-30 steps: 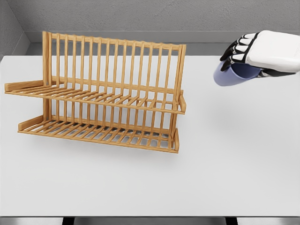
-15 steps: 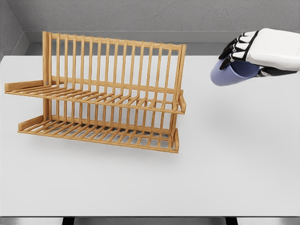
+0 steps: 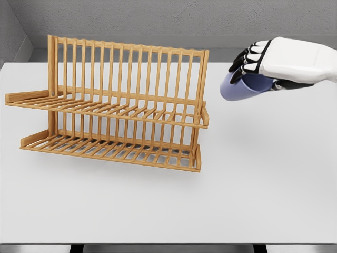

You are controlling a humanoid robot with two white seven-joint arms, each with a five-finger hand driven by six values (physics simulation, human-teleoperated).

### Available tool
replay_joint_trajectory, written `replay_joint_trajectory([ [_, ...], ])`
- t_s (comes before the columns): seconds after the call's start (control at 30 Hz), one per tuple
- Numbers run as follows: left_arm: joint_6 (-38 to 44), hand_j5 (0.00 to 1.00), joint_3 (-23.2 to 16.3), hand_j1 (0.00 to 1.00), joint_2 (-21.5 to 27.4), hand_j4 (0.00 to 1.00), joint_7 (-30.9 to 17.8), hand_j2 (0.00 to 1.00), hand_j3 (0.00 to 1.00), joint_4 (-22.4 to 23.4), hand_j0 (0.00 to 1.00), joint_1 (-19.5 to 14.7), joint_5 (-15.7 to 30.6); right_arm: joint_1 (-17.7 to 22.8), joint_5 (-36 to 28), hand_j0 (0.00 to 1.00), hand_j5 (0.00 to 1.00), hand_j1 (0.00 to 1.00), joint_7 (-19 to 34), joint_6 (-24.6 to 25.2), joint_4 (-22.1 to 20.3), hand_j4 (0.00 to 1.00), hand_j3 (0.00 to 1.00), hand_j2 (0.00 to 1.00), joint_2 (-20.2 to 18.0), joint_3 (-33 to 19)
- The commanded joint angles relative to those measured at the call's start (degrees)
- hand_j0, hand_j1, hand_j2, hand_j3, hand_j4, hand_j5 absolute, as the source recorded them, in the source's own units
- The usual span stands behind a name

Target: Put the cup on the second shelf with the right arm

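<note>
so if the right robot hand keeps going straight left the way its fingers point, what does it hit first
Probably the right end post of the wooden rack; the right robot hand holds the cup beside it, though depth is unclear.

Bright, even, diffuse light, no glare anywhere. The wooden rack (image 3: 121,105) renders crisp, slats sharp edge to edge, no blur or distortion. Only a soft, faint shadow pools on the white table (image 3: 263,184) beneath the rack.

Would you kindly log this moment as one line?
right hand: holds cup | cup: airborne, right of rack | shelves: bare | left: unseen
</note>
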Motion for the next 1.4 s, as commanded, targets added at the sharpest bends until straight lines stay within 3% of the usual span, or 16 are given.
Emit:
replay_joint_trajectory([
  [0.0, 0.0, 1.0, 0.0, 1.0, 0.0, 1.0, 0.0, 1.0, 1.0, 0.0, 1.0, 0.0, 0.0, -0.1, -0.4, 0.62, 0.62, 0.62, 0.0, 0.2, 0.0, 0.62, 0.62, 0.62, 1.0, 0.9],
  [0.37, 0.0, 1.0, 0.0, 1.0, 0.0, 1.0, 0.0, 1.0, 1.0, 0.0, 1.0, 0.0, 0.0, -1.2, -0.4, 0.61, 0.61, 0.61, 0.0, 0.2, 0.0, 0.61, 0.61, 0.61, 5.7, 2.6],
  [0.53, 0.0, 1.0, 0.0, 1.0, 0.0, 1.0, 0.0, 1.0, 1.0, 0.0, 1.0, 0.0, 0.0, -3.0, -0.9, 0.61, 0.61, 0.61, 0.0, 0.2, 0.0, 0.61, 0.61, 0.61, 5.9, 2.6],
  [0.63, 0.0, 1.0, 0.0, 1.0, 0.0, 1.0, 0.0, 1.0, 1.0, 0.0, 1.0, 0.0, 0.0, -5.8, -1.0, 0.61, 0.61, 0.61, 0.0, 0.2, 0.0, 0.61, 0.61, 0.61, 7.4, 7.2],
  [0.8, 0.0, 1.0, 0.0, 1.0, 0.0, 1.0, 0.0, 1.0, 1.0, 0.0, 1.0, 0.0, 0.0, -6.9, -0.9, 0.61, 0.61, 0.61, 0.0, 0.2, 0.1, 0.61, 0.61, 0.61, 8.7, 10.2],
  [1.37, 0.0, 1.0, 0.0, 1.0, 0.0, 1.0, 0.0, 1.0, 1.0, 0.0, 1.0, 0.0, 0.0, -7.2, -0.3, 0.62, 0.62, 0.62, 0.0, 2.3, 0.1, 0.62, 0.62, 0.62, 10.2, 11.7],
])
